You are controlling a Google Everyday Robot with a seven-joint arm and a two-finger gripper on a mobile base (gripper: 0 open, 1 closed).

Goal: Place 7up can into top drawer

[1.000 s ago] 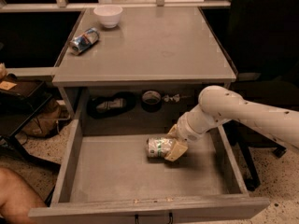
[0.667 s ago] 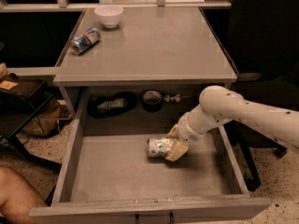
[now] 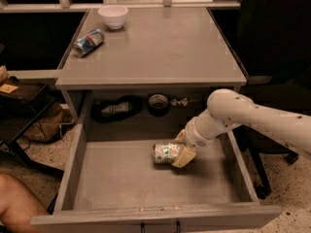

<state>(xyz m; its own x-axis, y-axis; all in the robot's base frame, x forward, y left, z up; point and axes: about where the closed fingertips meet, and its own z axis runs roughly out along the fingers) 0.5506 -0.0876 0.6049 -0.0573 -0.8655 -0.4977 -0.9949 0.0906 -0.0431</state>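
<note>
The 7up can (image 3: 165, 153), whitish-silver with green lettering, lies on its side on the floor of the open top drawer (image 3: 116, 183), right of centre. My gripper (image 3: 181, 152) reaches down into the drawer from the right on the white arm (image 3: 243, 118). Its tan fingers (image 3: 184, 155) are opening around the can's right end. The drawer's dark handle (image 3: 159, 226) shows at the bottom edge.
A blue-and-silver can (image 3: 89, 42) lies on its side and a white bowl (image 3: 113, 16) stands at the back left of the grey countertop (image 3: 165, 47). Dark objects (image 3: 115, 109) sit in the recess behind the drawer. A person's leg (image 3: 14, 203) is at bottom left.
</note>
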